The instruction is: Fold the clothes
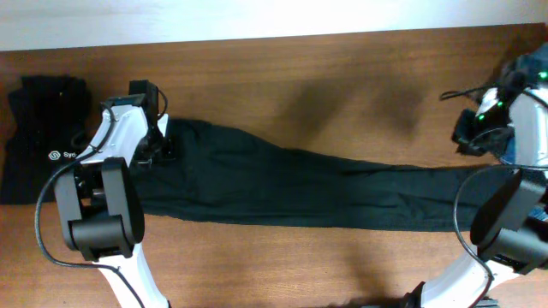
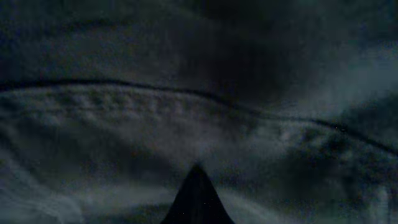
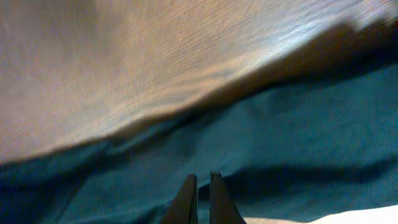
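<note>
The black trousers (image 1: pixel 291 184) lie flat across the wooden table, waist at the left and leg ends at the right. My left gripper (image 1: pixel 160 141) is down on the waist end. In the left wrist view the fingers (image 2: pixel 198 171) show as one dark tip pressed into the dark fabric (image 2: pixel 124 124) just below a seam, so they look shut on it. My right gripper (image 1: pixel 467 135) hovers over the back edge of the trousers just short of the leg ends. In the right wrist view its fingers (image 3: pixel 203 179) are nearly together with nothing between them, above dark fabric (image 3: pixel 298 124).
A folded black top with a small white logo (image 1: pixel 43 141) lies at the table's left edge. Blue denim (image 1: pixel 539 214) shows at the right edge behind my right arm. Bare wood (image 1: pixel 342 85) runs along the back of the table.
</note>
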`<action>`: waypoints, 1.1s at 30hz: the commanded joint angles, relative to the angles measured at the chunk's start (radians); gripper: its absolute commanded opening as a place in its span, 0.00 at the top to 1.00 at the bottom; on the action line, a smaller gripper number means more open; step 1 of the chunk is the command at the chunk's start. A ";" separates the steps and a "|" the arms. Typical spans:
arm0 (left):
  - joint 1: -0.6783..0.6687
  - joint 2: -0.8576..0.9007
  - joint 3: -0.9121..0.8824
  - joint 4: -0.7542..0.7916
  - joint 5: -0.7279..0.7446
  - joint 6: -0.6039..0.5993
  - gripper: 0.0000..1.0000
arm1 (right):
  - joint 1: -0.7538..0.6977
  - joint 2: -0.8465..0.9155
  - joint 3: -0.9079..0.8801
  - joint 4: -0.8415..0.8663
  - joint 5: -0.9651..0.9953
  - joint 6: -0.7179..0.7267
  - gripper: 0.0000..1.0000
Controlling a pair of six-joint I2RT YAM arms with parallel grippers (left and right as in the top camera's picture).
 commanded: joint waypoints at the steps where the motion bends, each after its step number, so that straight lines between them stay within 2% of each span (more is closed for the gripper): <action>1: 0.002 0.003 -0.059 0.037 -0.024 -0.018 0.99 | -0.025 0.001 -0.042 -0.021 -0.005 -0.015 0.97; 8: 0.002 0.003 -0.084 0.042 -0.020 -0.018 0.99 | -0.201 -0.007 -0.112 -0.016 -0.015 0.014 0.96; 14: 0.001 0.003 -0.084 0.042 0.017 -0.022 0.99 | -0.379 -0.008 -0.116 0.019 -0.127 -0.182 0.96; 17: 0.001 0.003 -0.084 0.039 0.017 -0.022 0.99 | -0.470 -0.007 -0.116 0.047 -0.251 -0.285 0.96; 18: 0.002 0.003 -0.084 0.037 0.017 -0.022 0.99 | -0.496 -0.006 -0.116 0.054 -0.288 -0.327 0.92; 20: 0.001 0.003 -0.084 0.037 0.017 -0.022 1.00 | -0.542 -0.006 -0.117 0.071 -0.312 -0.385 0.57; 24: 0.002 0.003 -0.084 0.038 0.017 -0.022 0.99 | -0.612 -0.006 -0.143 0.156 -0.312 -0.410 0.36; 27: 0.001 0.003 -0.084 0.038 0.017 -0.022 0.99 | -0.636 -0.006 -0.182 0.207 -0.325 -0.454 0.15; 33: 0.002 0.003 -0.084 0.038 0.016 -0.022 0.99 | -0.641 -0.003 -0.299 0.352 -0.417 -0.471 0.07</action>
